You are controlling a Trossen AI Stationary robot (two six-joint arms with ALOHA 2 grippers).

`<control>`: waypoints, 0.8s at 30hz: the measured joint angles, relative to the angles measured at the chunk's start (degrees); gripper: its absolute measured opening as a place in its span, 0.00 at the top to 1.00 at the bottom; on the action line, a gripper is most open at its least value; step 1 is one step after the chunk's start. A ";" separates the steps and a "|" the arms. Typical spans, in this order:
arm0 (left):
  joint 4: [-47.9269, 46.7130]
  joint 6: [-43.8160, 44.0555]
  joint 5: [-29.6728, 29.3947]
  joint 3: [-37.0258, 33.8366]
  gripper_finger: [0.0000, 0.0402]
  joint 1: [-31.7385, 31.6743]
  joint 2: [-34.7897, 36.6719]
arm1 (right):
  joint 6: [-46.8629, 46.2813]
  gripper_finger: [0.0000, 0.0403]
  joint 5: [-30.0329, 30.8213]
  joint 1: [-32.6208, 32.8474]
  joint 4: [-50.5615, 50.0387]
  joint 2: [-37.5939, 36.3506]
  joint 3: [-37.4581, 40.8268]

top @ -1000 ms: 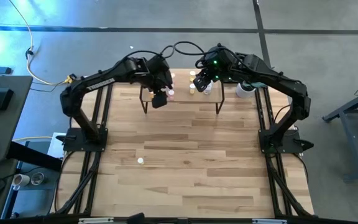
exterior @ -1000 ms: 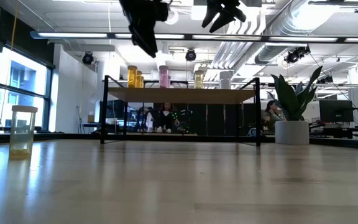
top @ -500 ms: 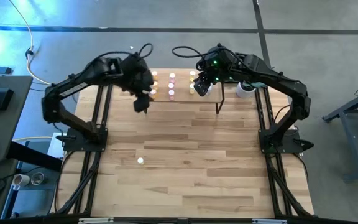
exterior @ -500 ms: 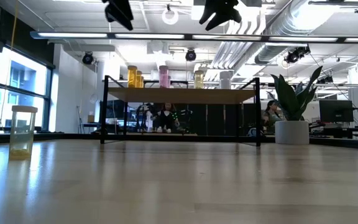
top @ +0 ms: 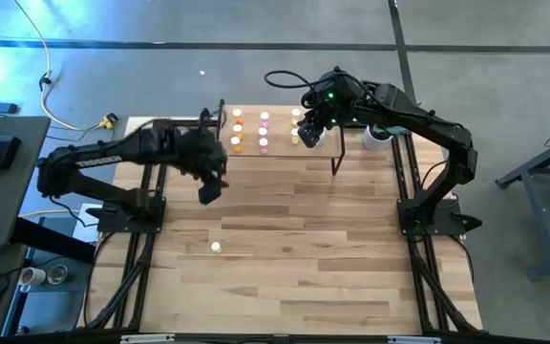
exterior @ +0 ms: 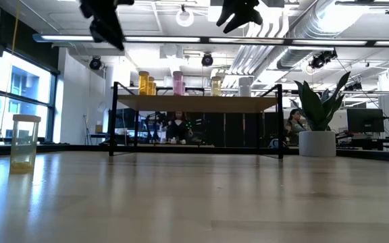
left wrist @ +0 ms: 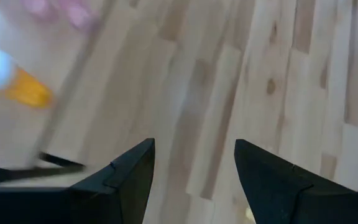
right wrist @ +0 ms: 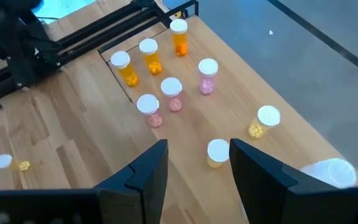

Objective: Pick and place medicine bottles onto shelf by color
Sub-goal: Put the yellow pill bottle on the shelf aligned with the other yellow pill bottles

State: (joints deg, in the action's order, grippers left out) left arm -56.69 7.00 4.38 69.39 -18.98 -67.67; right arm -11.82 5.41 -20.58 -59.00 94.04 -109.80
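The shelf (top: 280, 147) stands at the table's far middle on black legs. On its top stand orange bottles (right wrist: 149, 55), pink bottles (right wrist: 171, 93) and yellow bottles (right wrist: 265, 121), in rows by colour. One more yellow bottle (top: 216, 247) stands alone on the tabletop, near the left (exterior: 24, 142). My left gripper (top: 206, 191) hangs open in the air in front of the shelf's left end, with nothing between its fingers (left wrist: 194, 168). My right gripper (top: 308, 134) hovers open above the shelf's right part (right wrist: 197, 155), well above the bottles (exterior: 238, 13).
A clear white container (top: 375, 137) sits on the shelf's right end. Black frame rails (top: 151, 220) run along both table sides. The near half of the tabletop is bare wood. The low view shows a potted plant (exterior: 316, 115) on the table, right of the shelf, and seated people beyond the table.
My left gripper has drawn back from over the shelf's left part toward the table's left and near edges, rolling somewhat. Its fingers have stayed open. The bottles on the shelf have kept their places.
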 joint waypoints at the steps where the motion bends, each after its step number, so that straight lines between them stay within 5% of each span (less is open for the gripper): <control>1: 0.90 0.83 -0.01 -2.12 0.48 0.85 0.77 | -0.44 0.60 0.00 0.00 0.01 0.00 0.00; 11: 13.94 8.06 -1.53 -20.22 0.48 10.66 9.86 | -3.10 0.60 -0.05 0.00 0.03 0.00 0.00; 24: 19.69 18.44 -9.01 -35.00 0.48 29.10 22.63 | -6.77 0.60 -0.05 0.60 0.13 0.00 0.00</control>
State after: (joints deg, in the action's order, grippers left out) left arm -37.00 25.44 -4.62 34.39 10.13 -45.04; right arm -18.59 5.37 -19.98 -58.87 94.04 -109.80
